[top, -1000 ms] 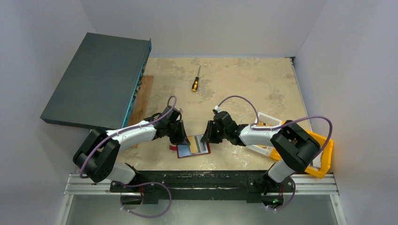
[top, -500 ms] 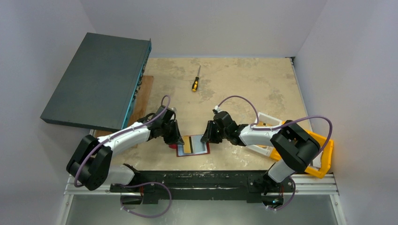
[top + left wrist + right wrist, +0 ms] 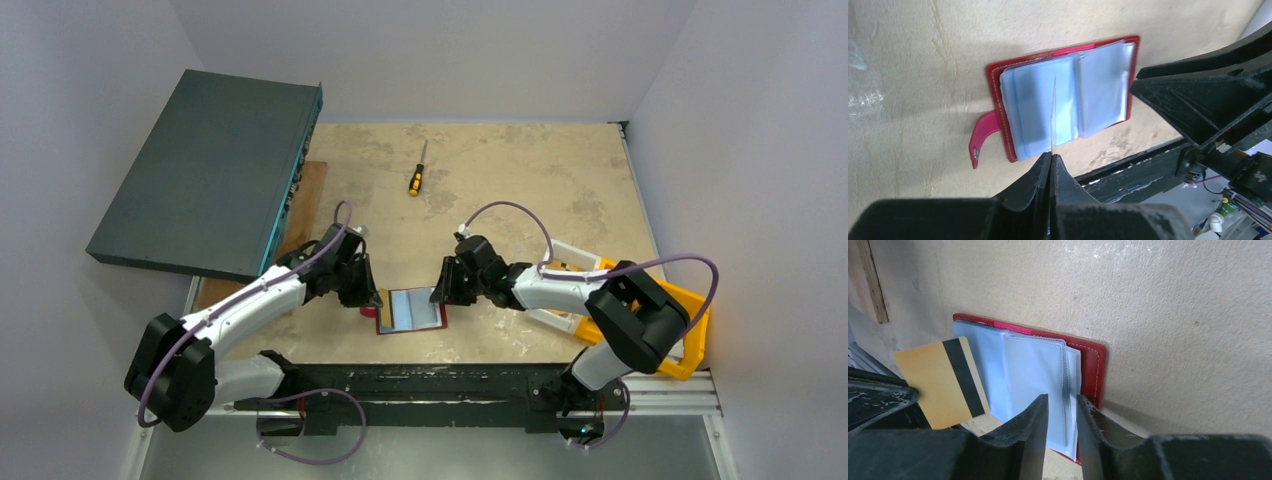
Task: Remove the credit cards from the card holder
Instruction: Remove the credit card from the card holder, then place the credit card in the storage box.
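Your card holder [image 3: 414, 310] lies open on the bench [image 3: 520, 190], close to the near edge and between the two arms. Its clear plastic sleeves face up, and the red side tab [image 3: 980, 142] points to the left.

Your left pincer [image 3: 1051, 157] is pressed together on a tan-gold credit card [image 3: 943, 382] with a black stripe. It holds the card by one end, over the left half of the holder. In the left wrist view the card is seen only as a thin edge. You cannot tell if it touches the sleeves.

Your right pincer [image 3: 1062, 400] is at the right half of the holder. Its fingers [image 3: 1035, 412] stand close, with a narrow gap. You cannot tell if they pinch a sleeve or only rest there.

Far on the bench lies a screwdriver [image 3: 417, 180]. A dark flat box [image 3: 210, 170] is at the far left, and an orange bin [image 3: 695, 325] at the near right.
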Tool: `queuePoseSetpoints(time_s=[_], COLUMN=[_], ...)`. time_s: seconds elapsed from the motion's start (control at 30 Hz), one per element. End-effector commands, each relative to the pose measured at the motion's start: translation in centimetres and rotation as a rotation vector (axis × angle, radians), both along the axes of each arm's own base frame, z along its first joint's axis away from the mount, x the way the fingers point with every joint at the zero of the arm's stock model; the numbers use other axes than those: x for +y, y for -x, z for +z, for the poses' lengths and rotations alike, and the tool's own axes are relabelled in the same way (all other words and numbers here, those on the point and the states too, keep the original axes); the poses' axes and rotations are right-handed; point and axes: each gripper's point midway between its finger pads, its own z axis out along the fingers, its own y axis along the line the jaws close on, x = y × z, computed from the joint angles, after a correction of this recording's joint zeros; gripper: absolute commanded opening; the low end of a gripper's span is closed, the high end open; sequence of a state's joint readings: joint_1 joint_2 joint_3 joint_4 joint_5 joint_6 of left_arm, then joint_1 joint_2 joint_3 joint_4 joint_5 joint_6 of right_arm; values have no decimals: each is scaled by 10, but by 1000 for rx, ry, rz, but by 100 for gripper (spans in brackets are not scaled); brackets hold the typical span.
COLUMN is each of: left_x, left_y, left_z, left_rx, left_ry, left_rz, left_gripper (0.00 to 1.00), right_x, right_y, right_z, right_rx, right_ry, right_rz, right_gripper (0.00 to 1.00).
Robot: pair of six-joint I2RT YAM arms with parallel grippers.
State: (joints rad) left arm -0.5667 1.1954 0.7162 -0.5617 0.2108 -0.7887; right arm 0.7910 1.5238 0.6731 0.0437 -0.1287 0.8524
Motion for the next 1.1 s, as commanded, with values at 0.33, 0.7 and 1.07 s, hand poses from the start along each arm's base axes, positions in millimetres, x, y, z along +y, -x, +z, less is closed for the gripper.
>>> queuePoseSetpoints(time_s=[0.33,0.7,1.07], left_x=[-29,-48,-51], left_y=[-46,-57,-58], left_z=[140,191,189], left_rx=[-226,-243,-226], left_ry=[385,624,640], left_rz=[-24,-89,-122], left_gripper=[0,0,0], right_x=[31,41,45], right_y=[-38,-32,-33], right_z=[169,215,220], right_rx=[-351,-354,-307], right_ry=[-545,-792,-880], right_rz=[125,221,223], right_gripper=[73,75,39])
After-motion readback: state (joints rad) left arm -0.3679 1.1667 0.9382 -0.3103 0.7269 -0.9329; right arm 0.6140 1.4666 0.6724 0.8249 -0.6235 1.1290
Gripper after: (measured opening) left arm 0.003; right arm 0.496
